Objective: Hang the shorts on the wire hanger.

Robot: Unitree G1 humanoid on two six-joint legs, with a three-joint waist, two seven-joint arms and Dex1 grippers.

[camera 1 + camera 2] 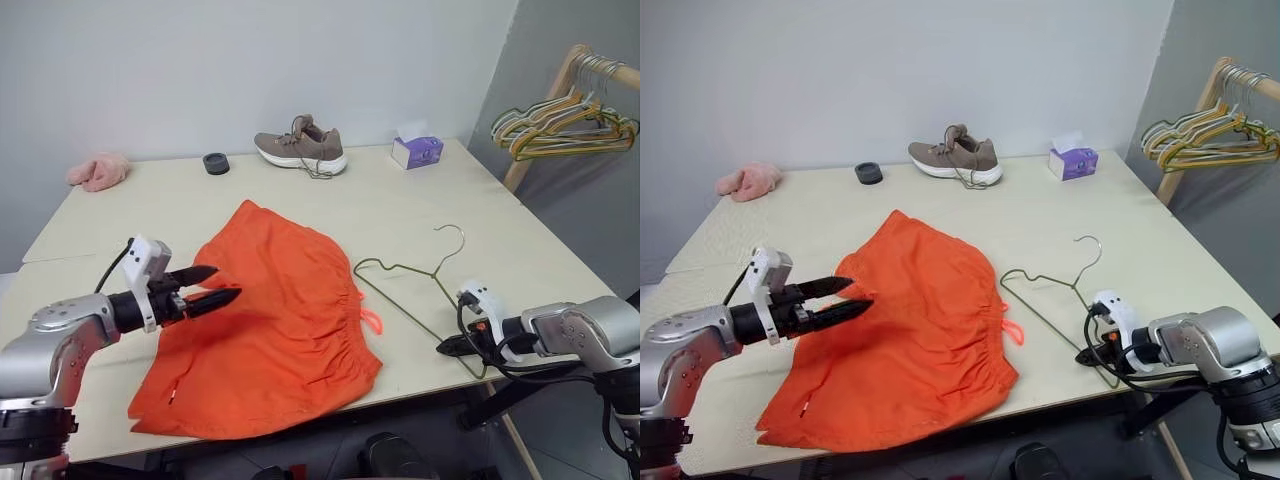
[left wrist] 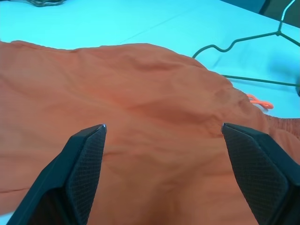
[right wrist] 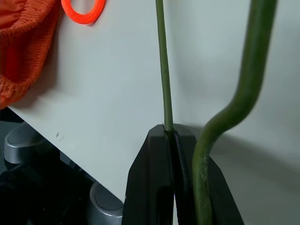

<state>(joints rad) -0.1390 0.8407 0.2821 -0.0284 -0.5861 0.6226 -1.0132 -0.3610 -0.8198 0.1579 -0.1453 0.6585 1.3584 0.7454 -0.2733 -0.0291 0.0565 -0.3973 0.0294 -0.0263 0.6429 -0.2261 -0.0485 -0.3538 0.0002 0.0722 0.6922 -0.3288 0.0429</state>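
The shorts (image 1: 275, 320) are spread at three o'clock of the wide-open left pincer (image 1: 210, 285); the wire hanger (image 1: 420, 290) is pinched by the right pincer (image 1: 447, 347).

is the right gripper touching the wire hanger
Touching. In the right wrist view the right gripper is shut on the wire hanger, the thin green wire pinched between its fingers.

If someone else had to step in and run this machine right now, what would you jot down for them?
Left hand: open, above the bright orange fabric shorts, holding nothing.
Right hand: shut on the thin olive-green wire hanger at its near corner.
Shorts lie flat on the beige table; the hanger lies just beside their waistband, near the table's front edge.
Done: hanger gripped.
Left: grasp the shorts, hang them on the hanger.
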